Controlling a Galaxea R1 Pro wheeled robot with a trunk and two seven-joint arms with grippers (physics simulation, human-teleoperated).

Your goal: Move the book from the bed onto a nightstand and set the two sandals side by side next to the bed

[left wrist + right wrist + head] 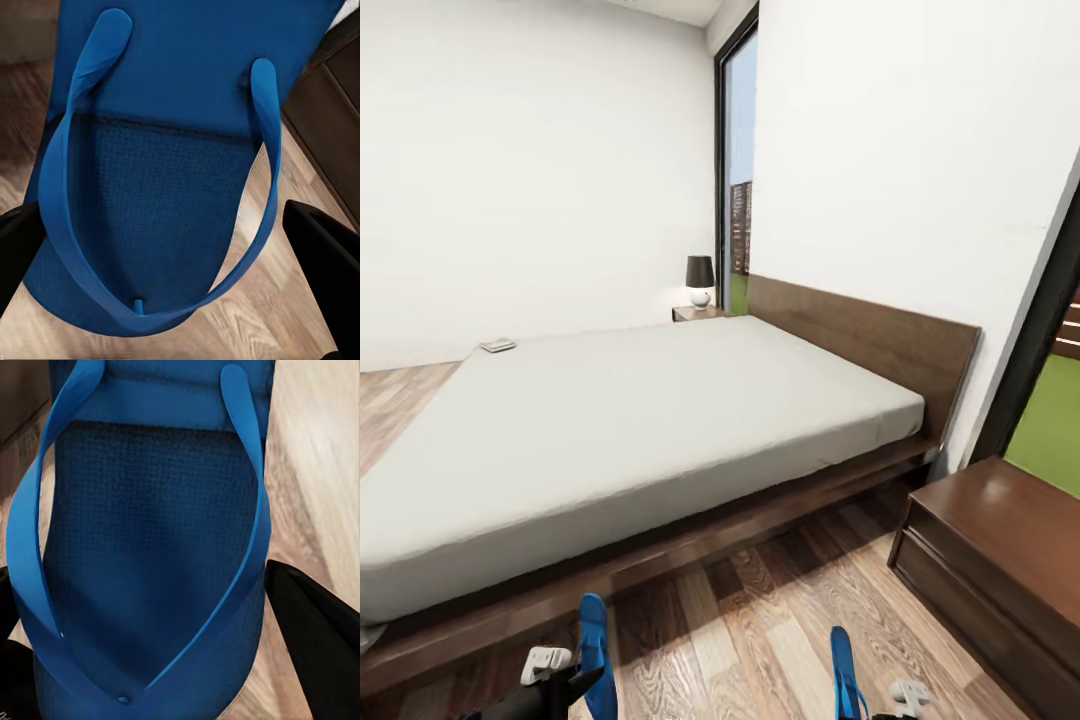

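So roughly halfway in, I'd say, with nothing actually finished yet. The book sits on the bed, way out at the far corner of the mattress, about 10 o'clock in the head view. It needs to end up on a nightstand, and neither stand has it.

Both sandals are off the floor. The left sandal is held up on edge at about 7 o'clock in the head view, just in front of the bed frame, with the left hand below it. In the left wrist view the sandal sits between the dark fingers, which look closed against its sides, so I'd call that hand clamped on it. Same story on the other side: the right sandal is at about 5 o'clock, the right hand is beside it, and the right wrist view has the sole wedged between the fingers.

So what's left: set both sandals down together on the wood floor next to the bed, then go get the book.

Containers: the near nightstand at 4 o'clock has its drawers shut and a bare top. The far nightstand by the headboard carries a small lamp; can't make out its drawers from here.
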